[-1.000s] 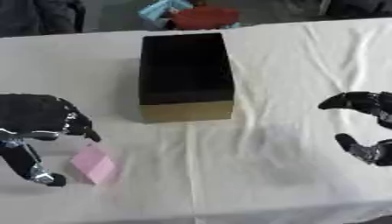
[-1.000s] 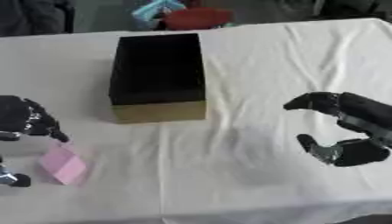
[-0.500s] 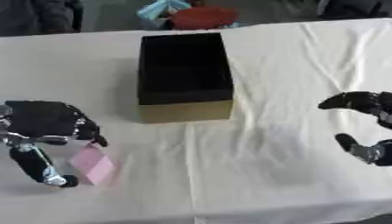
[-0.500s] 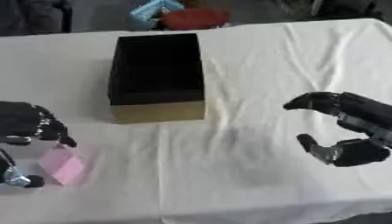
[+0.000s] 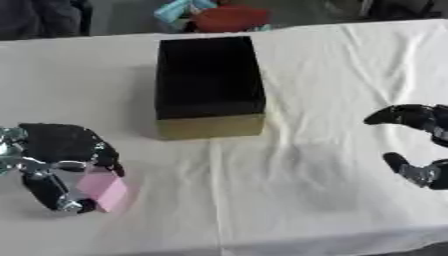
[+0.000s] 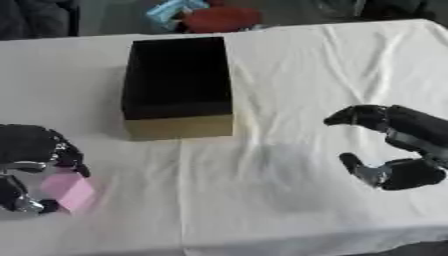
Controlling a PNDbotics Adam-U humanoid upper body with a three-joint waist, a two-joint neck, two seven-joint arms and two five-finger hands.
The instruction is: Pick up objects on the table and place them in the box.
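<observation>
Presently: white cloth-covered table [image 5: 297, 190], cloth creased, filling most of both views. Black box [image 5: 208, 75] with tan front wall standing at centre-far, open top, inside dark, contents not discernible. Left hand [image 5: 54, 150] at near left, lowered over a pink block [image 5: 102, 188]; fingers and thumb curled down around block, thumb tip at its near-left edge, fingers over its far edge. Block apparently on the cloth, slightly tilted; lifted or resting cannot be told. Block well apart from box, to near left of it. Right hand [image 6: 398, 145] at near right, above the cloth, holding nothing; fingers arched and thumb below, spread apart in a wide C shape with open gap between them. Shadow of right hand on cloth to its left. Beyond far table edge, a red item [image 5: 229, 17] and a light blue item [image 5: 178, 9], shapes not clear. Box roughly midway between the two hands, farther from robot than either.
</observation>
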